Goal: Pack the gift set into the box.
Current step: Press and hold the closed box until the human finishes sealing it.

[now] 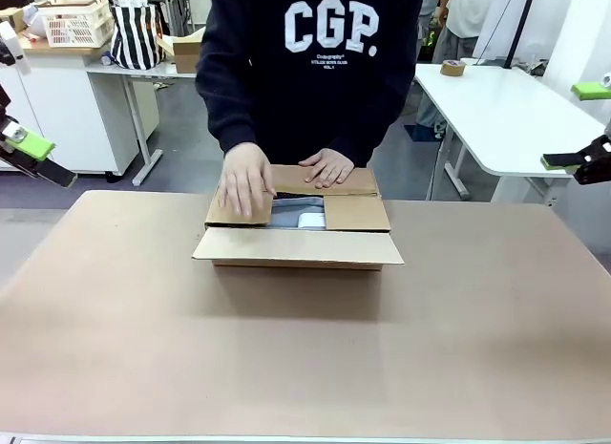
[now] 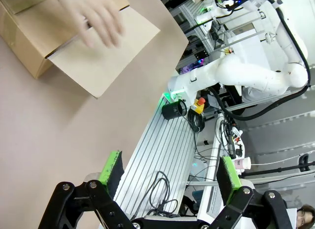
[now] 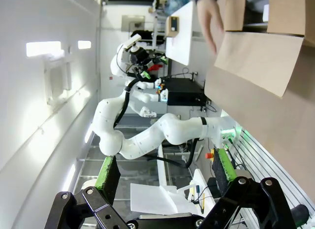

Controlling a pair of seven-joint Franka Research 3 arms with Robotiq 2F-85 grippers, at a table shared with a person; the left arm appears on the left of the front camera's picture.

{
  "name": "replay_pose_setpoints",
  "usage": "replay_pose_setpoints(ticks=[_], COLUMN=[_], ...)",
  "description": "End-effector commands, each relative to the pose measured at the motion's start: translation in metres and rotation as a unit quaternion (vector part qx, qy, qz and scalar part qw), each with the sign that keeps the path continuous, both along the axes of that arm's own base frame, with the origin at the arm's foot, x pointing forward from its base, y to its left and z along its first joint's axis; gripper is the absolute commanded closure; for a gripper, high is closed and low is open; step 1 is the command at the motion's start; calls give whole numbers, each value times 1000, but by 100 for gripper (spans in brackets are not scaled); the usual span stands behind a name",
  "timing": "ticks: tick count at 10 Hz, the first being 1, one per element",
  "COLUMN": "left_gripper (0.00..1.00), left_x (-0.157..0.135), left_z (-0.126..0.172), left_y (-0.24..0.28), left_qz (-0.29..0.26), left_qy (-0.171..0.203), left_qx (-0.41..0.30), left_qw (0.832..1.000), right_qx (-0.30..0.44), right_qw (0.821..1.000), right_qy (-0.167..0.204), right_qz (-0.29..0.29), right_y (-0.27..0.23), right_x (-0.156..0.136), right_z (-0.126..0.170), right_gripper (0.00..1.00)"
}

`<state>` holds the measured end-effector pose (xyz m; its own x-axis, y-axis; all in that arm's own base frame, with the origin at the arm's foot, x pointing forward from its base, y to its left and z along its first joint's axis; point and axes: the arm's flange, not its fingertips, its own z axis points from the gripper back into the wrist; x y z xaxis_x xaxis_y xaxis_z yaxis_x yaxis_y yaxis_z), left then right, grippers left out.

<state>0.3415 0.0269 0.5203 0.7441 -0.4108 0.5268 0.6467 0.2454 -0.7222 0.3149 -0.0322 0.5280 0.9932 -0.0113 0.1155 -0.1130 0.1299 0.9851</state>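
cardboard box under a person's hands; both grippers' jaws spread wide, holding nothing.

Brown-topped table with the cardboard box at mid-far side

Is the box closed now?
Not fully: three box flaps are folded in, the near flap is out, and contents show through.

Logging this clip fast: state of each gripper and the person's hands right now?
Left gripper: open, empty.
Right gripper: open, empty.
Person's hands: pressing the box flaps down.
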Motion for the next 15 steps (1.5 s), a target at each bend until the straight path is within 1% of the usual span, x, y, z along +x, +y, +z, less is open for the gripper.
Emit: replay_pose_setpoints(ticks=[1,15], left_gripper=[0,0], left_x=[-3,-3], left_z=[-2,-2], left_y=[2,2], left_qz=[-4,-4], left_qy=[-1,-1], left_qx=[0,0], left_qw=[1000,1000], right_qx=[2,2], right_qw=[1000,1000], right_qy=[1,1], right_qz=[1,1], right_y=[0,0], right_x=[0,0], right_z=[5,5], right_gripper=[0,0])
